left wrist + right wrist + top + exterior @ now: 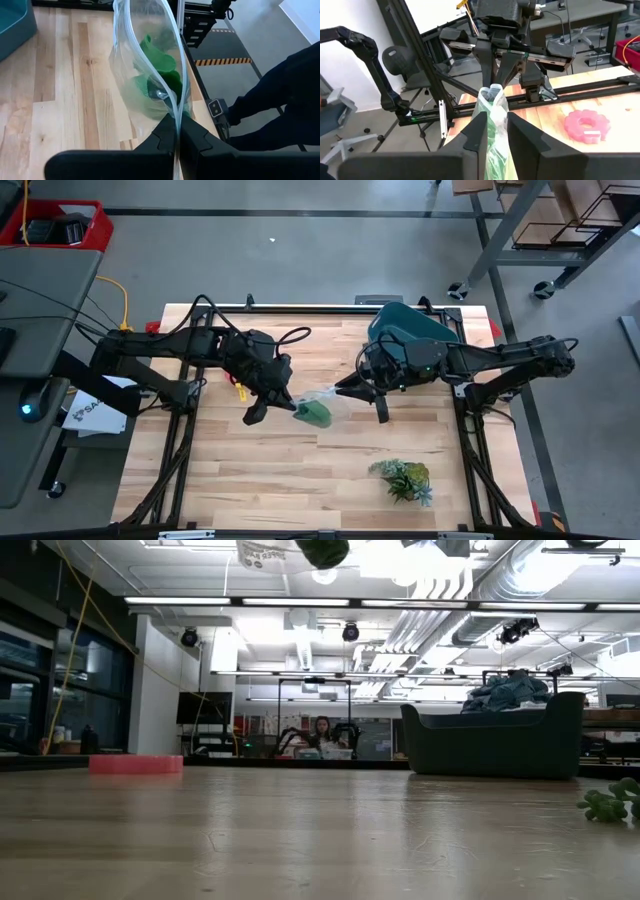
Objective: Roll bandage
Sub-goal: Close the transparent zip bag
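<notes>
I have the bag [318,402] up off the surface [300,470], held between both arms: my left pincer [177,131] is shut tight on one edge and my right pincer [496,131] is closed on the other. The bandage [159,70] sits bunched low inside, so I cannot tell which way its long side points. If either pincer slips, the bag could drop or tip and spill it.

Grey concrete floor [300,260] surrounds the table; ceiling strip lights [300,602] brighten the room beyond.
</notes>
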